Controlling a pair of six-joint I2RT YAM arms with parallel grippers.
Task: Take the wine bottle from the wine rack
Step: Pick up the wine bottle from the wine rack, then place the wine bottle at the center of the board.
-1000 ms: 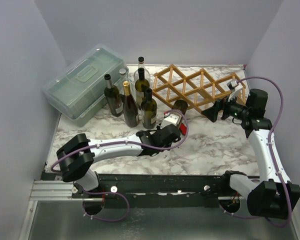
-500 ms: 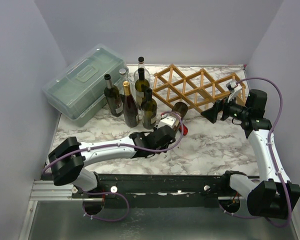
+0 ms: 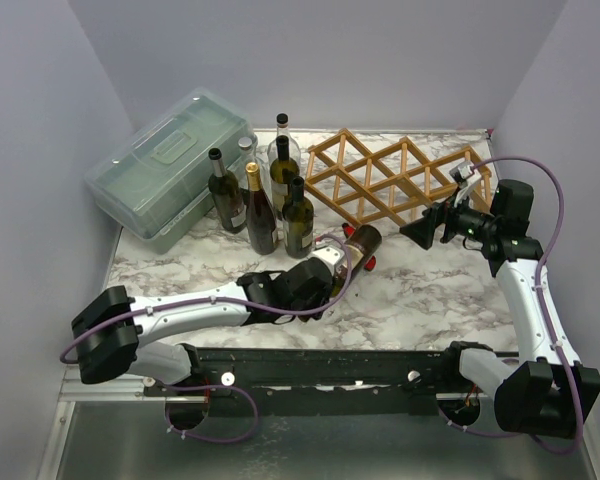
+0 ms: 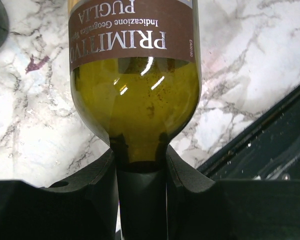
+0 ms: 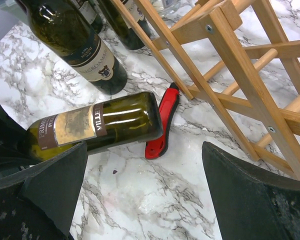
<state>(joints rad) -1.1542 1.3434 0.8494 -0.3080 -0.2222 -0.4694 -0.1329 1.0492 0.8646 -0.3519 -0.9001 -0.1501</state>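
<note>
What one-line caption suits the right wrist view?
Horizontal wine bottle next to a red tool, out of the wooden wine rack.

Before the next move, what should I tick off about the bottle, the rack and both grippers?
1. Grip: left gripper shut on the wine bottle neck: ok.
2. Bottle out of the wine rack: ok.
3. Base clear of the red tool: not ok, it lies right beside.
4. Neighbours: standing bottles apart from it: ok.
5. Other arm: right gripper open, empty: ok.
6. Bottle off the table: cannot tell.
</note>
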